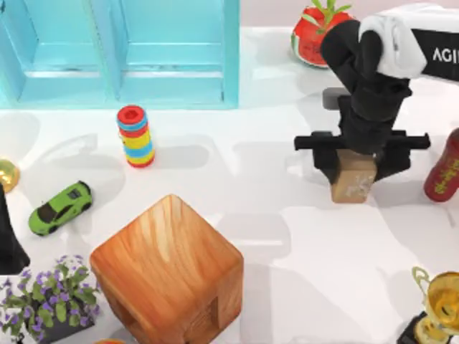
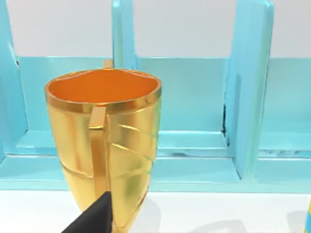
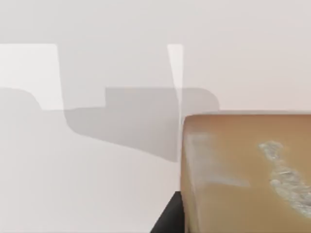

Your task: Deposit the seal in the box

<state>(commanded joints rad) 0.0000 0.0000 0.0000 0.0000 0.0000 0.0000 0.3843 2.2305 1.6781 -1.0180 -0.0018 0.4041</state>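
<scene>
- Top view: the right gripper point(image 1: 353, 159) is seen at the right side of the counter point(image 1: 287, 236), its fingers pinching the seal point(image 1: 353, 180) from both sides. Whether the seal rests on the counter or is raised cannot be told.
- Top view: the box point(image 1: 118, 54), turquoise and divided into compartments, is placed at the far left edge, well apart from the seal.
- Between box and seal, a multicoloured ring stack point(image 1: 135, 135) is shown; a large wooden cube point(image 1: 168, 276) and a green toy car point(image 1: 60, 207) lie nearer.
- Just beside the right gripper, a red can point(image 1: 445, 168) is seen.
- Right wrist view: the seal's tan face point(image 3: 248, 172) with whitish markings is shown close, over pale counter and shadows.
- Left wrist view: a gold cup point(image 2: 104, 141) is shown before the box's compartments point(image 2: 194, 97); a dark tip of the left gripper point(image 2: 95, 218) is seen, and the state of its fingers cannot be told.
</scene>
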